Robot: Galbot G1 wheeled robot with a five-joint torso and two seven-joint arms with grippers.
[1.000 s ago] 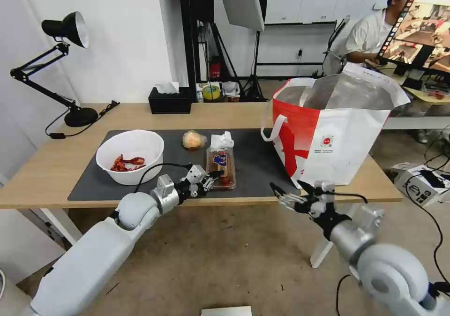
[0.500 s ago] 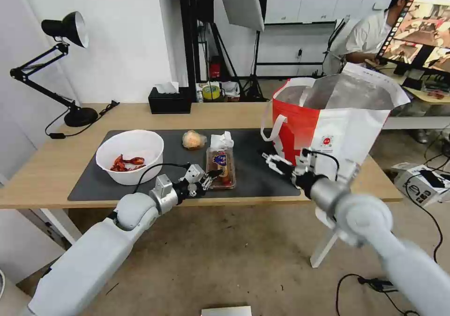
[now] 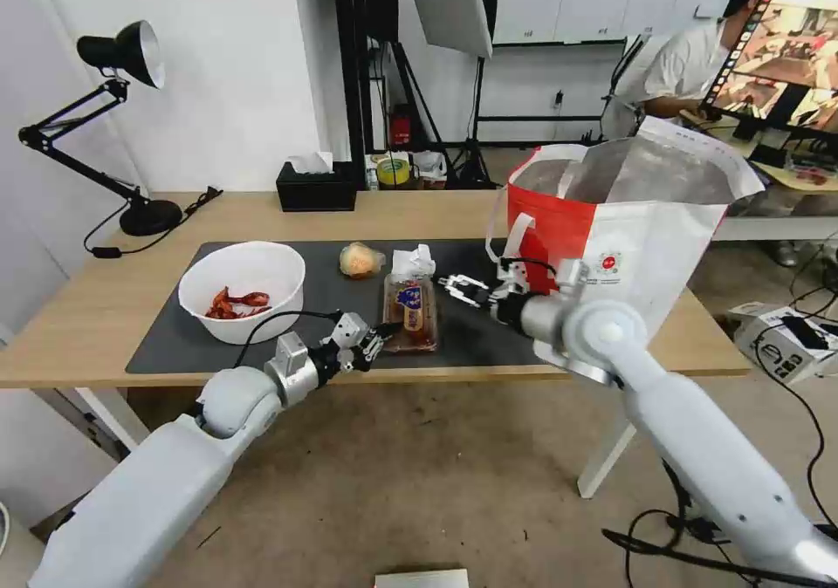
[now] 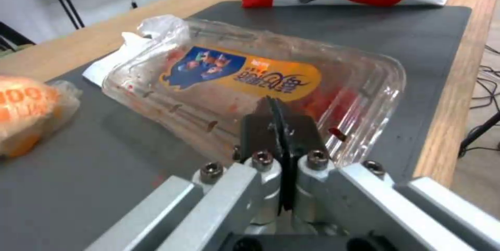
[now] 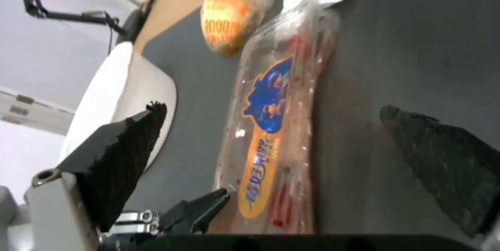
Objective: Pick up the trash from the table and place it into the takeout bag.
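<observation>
A clear plastic tray (image 3: 408, 307) with food scraps lies mid-mat on the table (image 3: 87, 309). My left gripper (image 3: 377, 337) has its fingers pressed together at the tray's near left rim (image 4: 250, 83). My right gripper (image 3: 458, 287) hangs open just right of the tray (image 5: 271, 133), low over the mat, nothing between its fingers. Behind the tray are the crumpled tissue (image 3: 412, 261) and the wrapped orange lump (image 3: 360, 259). The white bowl (image 3: 244, 287) of red shells stands at the left. The takeout bag (image 3: 628, 248) stands open at the right end.
A black desk lamp (image 3: 122, 56) and a black tissue box (image 3: 316, 188) stand along the table's back edge. The dark grey mat (image 3: 480, 326) has bare room between the tray and the bag. The table's front edge runs just behind my left wrist.
My right arm swung in from near the table's front edge and leftward over the mat to beside the tray. My left gripper drew back slightly towards the near left; the tray stayed where it was.
</observation>
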